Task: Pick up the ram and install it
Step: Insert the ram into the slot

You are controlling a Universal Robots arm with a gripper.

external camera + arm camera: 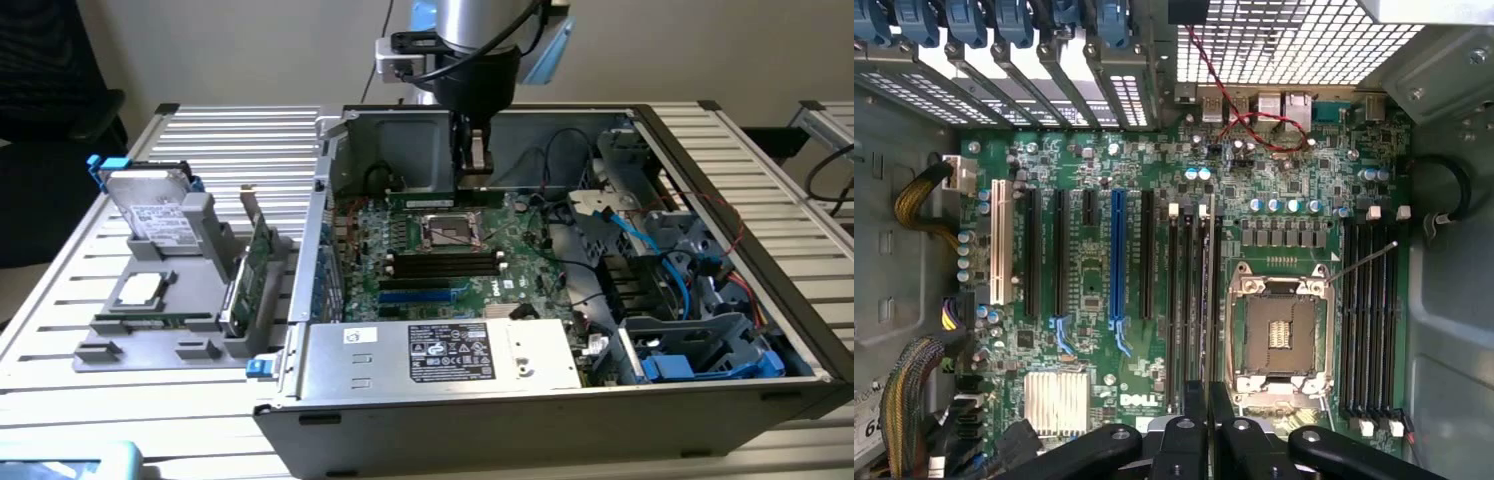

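We see our gripper [474, 180] [1207, 402] squeezing the ram [427, 189] [1211, 300], a thin green stick. The ram hangs on its edge above the motherboard [534, 240] [1094, 160], inside the open computer case [534, 425], near its wall.

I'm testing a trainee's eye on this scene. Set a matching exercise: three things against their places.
Things:
1. the ram
2. gripper
3. processor socket

Places:
a. between two banks of memory slots
b. above the motherboard in the open case
c. between the gripper's fingers

Pairs: 1-c, 2-b, 3-a
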